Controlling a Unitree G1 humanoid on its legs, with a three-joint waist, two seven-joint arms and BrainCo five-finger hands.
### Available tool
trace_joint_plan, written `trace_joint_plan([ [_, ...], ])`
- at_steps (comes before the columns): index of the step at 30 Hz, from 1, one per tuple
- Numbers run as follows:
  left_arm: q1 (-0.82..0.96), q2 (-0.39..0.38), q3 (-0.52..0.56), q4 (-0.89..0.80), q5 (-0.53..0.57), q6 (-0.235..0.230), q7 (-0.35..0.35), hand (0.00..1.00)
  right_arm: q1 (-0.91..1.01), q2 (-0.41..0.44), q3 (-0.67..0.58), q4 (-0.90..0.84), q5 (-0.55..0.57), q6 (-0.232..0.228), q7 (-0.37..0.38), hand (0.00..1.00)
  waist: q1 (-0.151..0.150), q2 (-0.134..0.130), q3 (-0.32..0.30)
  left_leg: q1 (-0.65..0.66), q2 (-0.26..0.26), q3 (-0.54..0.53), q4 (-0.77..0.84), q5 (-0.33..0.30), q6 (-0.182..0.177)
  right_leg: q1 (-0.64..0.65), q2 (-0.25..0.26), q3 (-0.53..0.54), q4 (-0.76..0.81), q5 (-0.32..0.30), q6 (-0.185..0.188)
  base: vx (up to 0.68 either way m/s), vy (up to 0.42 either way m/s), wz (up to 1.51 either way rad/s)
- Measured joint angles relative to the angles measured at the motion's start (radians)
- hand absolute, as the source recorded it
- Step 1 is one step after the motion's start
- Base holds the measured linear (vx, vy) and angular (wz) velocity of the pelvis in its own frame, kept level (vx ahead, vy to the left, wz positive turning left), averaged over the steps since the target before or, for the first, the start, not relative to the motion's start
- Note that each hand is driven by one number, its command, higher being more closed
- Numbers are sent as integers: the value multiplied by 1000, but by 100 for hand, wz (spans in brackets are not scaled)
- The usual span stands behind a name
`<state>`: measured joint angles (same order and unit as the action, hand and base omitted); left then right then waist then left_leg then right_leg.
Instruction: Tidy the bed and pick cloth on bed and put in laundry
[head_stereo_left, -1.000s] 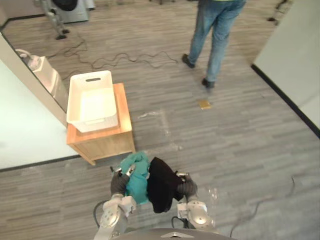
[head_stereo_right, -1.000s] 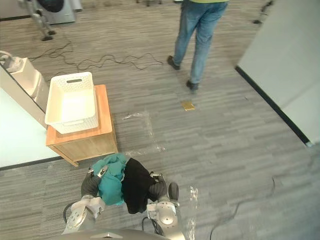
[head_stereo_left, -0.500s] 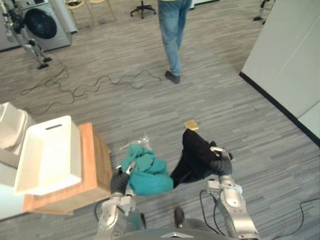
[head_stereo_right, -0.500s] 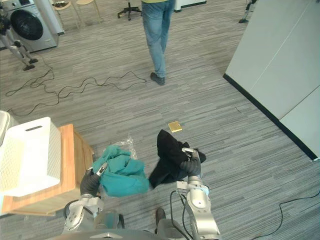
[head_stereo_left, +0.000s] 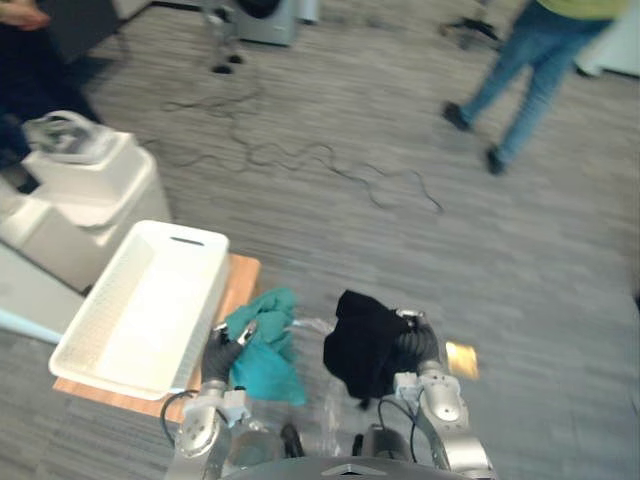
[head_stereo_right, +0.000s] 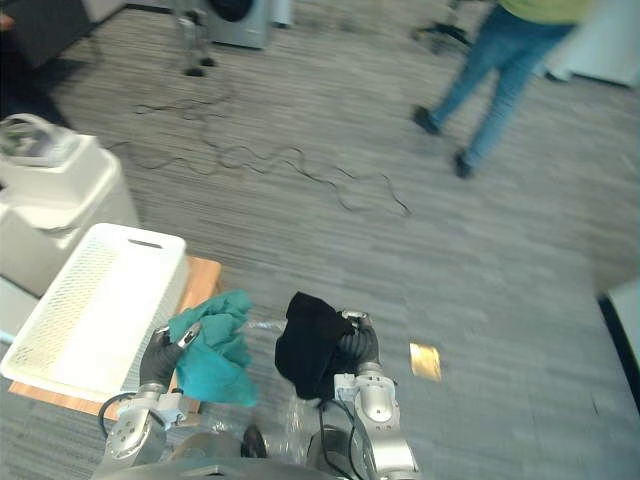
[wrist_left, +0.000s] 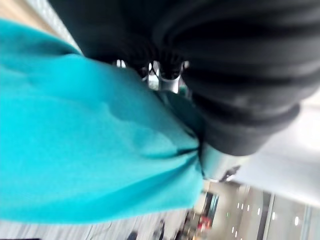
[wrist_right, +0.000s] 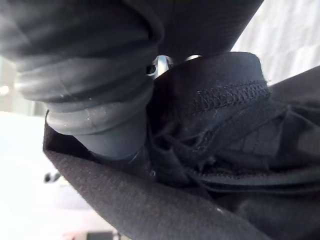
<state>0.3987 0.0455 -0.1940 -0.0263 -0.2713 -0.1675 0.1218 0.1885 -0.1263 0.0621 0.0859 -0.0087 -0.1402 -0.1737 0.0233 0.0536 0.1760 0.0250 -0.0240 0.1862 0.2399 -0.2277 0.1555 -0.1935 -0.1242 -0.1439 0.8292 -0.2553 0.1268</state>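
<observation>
- Teal cloth (head_stereo_left: 268, 350): bunched in the left hand (head_stereo_left: 222, 354), fingers curled into its folds. Held just right of the white basket (head_stereo_left: 212, 292), seemingly staged for the drop.
- Black cloth (head_stereo_left: 360, 350): gathered in the right hand (head_stereo_left: 420, 345), which is clenched round it and lifts it clear of the floor.
- Basket: near left on a wooden stand (head_stereo_left: 243, 272), mouth up to receive laundry; neither cloth is in yet.

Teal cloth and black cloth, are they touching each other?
Apart. The left eye view shows a plain gap between the teal cloth in the left hand and the black cloth in the right hand.
</observation>
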Motion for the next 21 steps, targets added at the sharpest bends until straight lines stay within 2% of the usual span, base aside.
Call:
trace_joint_plan([
  [1, -4, 3, 0, 0, 0, 0, 0, 100, -8, 1, -6, -1, 0, -3, -1, 100, 0, -1, -1, 2, -2, -39, 1, -6, -11, -20, 6, 18, -56, -9, -9, 419, -158, 194],
  [3, -27, 6, 19, -1, -1, -1, 0, 100, -19, 6, -19, -25, 0, -4, -9, 100, 6, -3, -2, 21, -3, -191, 6, -32, -57, -73, 22, 149, -295, -1, -23, 420, -221, 187],
  [4, -31, 6, 30, -1, -3, -1, 0, 100, -13, 12, -25, -42, 2, -4, -9, 100, 5, -2, -2, 25, 1, -230, 12, -40, -72, -82, 23, 189, -344, 11, -27, 504, -377, 213],
  [5, -45, 5, 60, -2, -20, -1, 2, 100, 17, 24, -41, -104, 7, -4, -14, 100, 0, -2, -2, 34, 18, -322, 44, -71, -126, -93, 22, 266, -442, 51, -36, 414, -368, 178],
  [6, -49, 5, 74, -5, -27, -1, 2, 100, 34, 26, -44, -134, 7, -3, -14, 100, 2, -3, -2, 42, 27, -350, 56, -86, -153, -92, 22, 297, -466, 68, -39, 496, -503, 196],
  [7, -50, 6, 92, -16, -44, -1, 4, 100, 58, 32, -48, -183, 14, -3, -14, 100, 3, -10, -6, 60, 45, -372, 75, -113, -200, -85, 12, 313, -499, 105, -41, 416, -516, 152],
  [8, -35, 9, 117, -61, -59, -2, 6, 100, 83, 47, -43, -254, 21, -4, -14, 100, 3, -45, -23, 73, 56, -377, 102, -145, -255, -77, -19, 318, -537, 191, -45, 420, -568, 147],
  [9, -26, 15, 128, -91, -64, -3, 7, 100, 92, 56, -37, -290, 21, -4, -14, 100, 2, -75, -33, 81, 56, -375, 114, -163, -281, -74, -40, 319, -544, 266, -53, 382, -635, 148],
  [10, -20, 9, 137, -121, -75, -12, 6, 100, 91, 60, -34, -347, 22, -8, -15, 100, 2, -83, -56, 84, 102, -376, 130, -212, -300, -57, -44, 299, -499, 198, 92, 319, -593, 119],
  [11, -15, -56, 144, -120, -81, -14, 7, 100, 47, 26, -35, -368, 22, -11, -17, 100, 11, -21, -73, 79, 198, -354, 143, -220, -306, -50, 21, 223, -468, 158, 53, 283, -526, 102],
  [12, -18, -77, 142, -121, -82, -17, 6, 100, 27, 16, -34, -381, 23, -11, -20, 100, 9, -3, -81, 72, 220, -329, 139, -197, -314, -49, 34, 202, -461, 148, 38, 236, -461, 75],
  [13, -18, -111, 143, -121, -92, -19, 6, 100, -20, 7, -29, -393, 23, -16, -24, 100, 8, 1, -82, 48, 249, -275, 144, -132, -304, -33, 38, 161, -466, 141, 17, 210, -465, 86],
  [14, -23, -111, 132, -118, -100, -19, 5, 100, -59, 3, -30, -392, 23, -20, -27, 100, -2, -5, -77, 17, 277, -182, 176, -71, -297, 11, 36, 118, -513, 149, -1, 204, -479, 88],
  [15, -25, -110, 132, -118, -102, -20, 3, 100, -77, -2, -30, -392, 22, -20, -28, 100, -2, -2, -75, 1, 295, -112, 199, -54, -288, 42, 34, 95, -543, 156, -11, 186, -398, 99],
  [16, -29, -109, 132, -117, -121, -21, 2, 100, -103, -15, -34, -391, 23, -26, -37, 100, -2, -6, -72, -10, 318, 36, 240, -42, -267, 97, 27, 51, -597, 166, -25, 151, -304, 91],
  [17, -30, -109, 134, -116, -128, -28, 2, 100, -133, -32, -37, -385, 23, -32, -49, 100, 0, -5, -72, -10, 314, 157, 244, -39, -245, 133, 18, 19, -629, 171, -29, 125, -232, 89],
  [19, -33, -105, 139, -115, -138, -33, -2, 100, -179, -57, -61, -382, 23, -33, -54, 100, 0, 1, -74, -10, 298, 270, 198, -57, -223, 161, 16, -25, -665, 180, -28, 67, -68, 74],
  [21, -32, -105, 151, -113, -139, -33, -5, 100, -240, -86, -87, -380, 22, -32, -55, 100, -1, 7, -78, -5, 269, 283, 113, -41, -249, 159, 9, -52, -699, 206, -21, 28, 14, 54],
])
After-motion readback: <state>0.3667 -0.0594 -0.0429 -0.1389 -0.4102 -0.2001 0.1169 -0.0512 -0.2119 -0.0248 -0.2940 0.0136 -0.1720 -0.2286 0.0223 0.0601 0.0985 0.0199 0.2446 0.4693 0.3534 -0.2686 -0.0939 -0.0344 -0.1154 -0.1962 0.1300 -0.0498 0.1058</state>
